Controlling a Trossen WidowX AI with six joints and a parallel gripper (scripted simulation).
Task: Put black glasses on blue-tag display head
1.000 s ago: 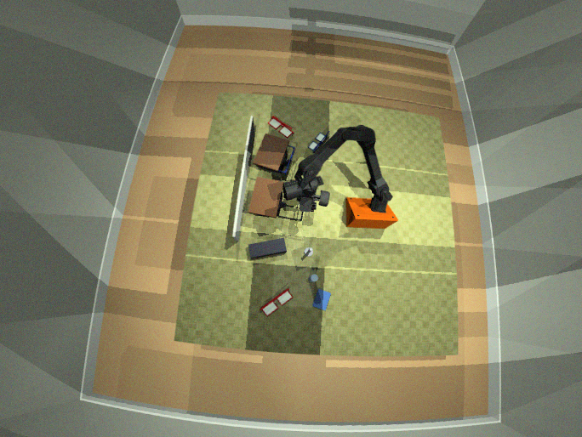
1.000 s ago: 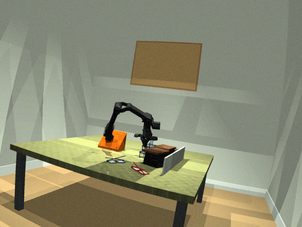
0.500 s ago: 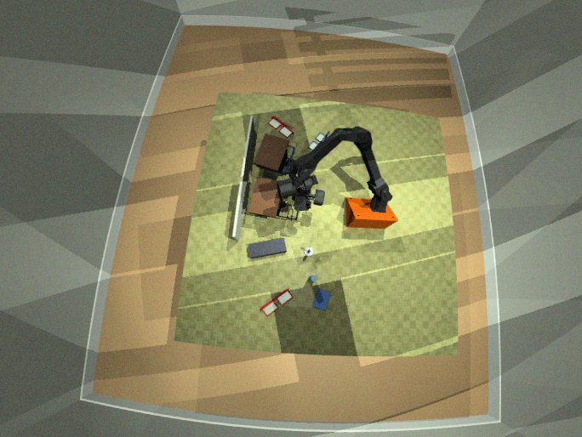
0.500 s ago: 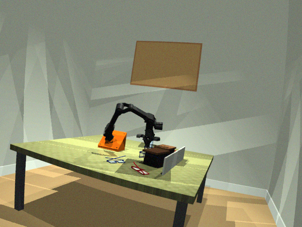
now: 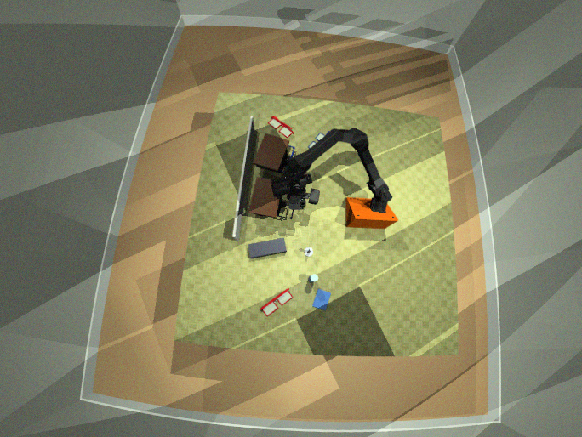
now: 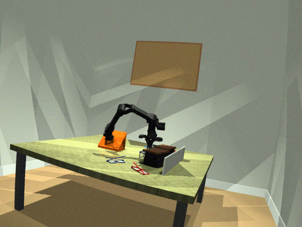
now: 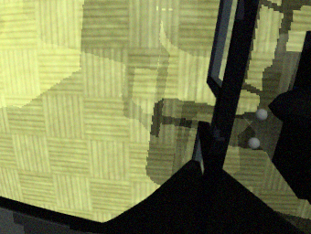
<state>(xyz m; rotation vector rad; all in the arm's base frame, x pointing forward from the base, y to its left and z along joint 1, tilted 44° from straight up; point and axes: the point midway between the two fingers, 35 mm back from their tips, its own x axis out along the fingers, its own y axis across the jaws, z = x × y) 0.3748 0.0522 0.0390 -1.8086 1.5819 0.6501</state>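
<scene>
Pinching the black glasses [image 7: 238,53] by their frame, the pincer [image 6: 149,144] hangs point-down just above the near display head [image 6: 156,151], with its fingers pressed nearly together on the thin rim; the wrist view shows the dark frame running upward from between them, over the table. Two display heads stand side by side, both brown-topped, the second one [image 6: 167,147] just behind the first, and a white upright panel [image 6: 173,160] stands just beside them; which head carries the blue tag cannot be told. Counting from the heads: two red pairs of glasses, one [image 5: 280,126] near them by the panel's far end and one [image 5: 276,302] well apart, and one blue pair [image 6: 115,160] lying between the heads and the orange base [image 5: 362,220] of the single arm [image 5: 349,139]. Also lying well apart from the heads are one grey slab [image 5: 267,247], one blue card [image 5: 322,299] and two small pale objects. The table [image 6: 73,156] has a yellow-green woven-pattern top and dark legs; it stands on a tan wooden floor [image 6: 73,209], with grey walls and one brown board [image 6: 166,65] hung on the wall behind.
</scene>
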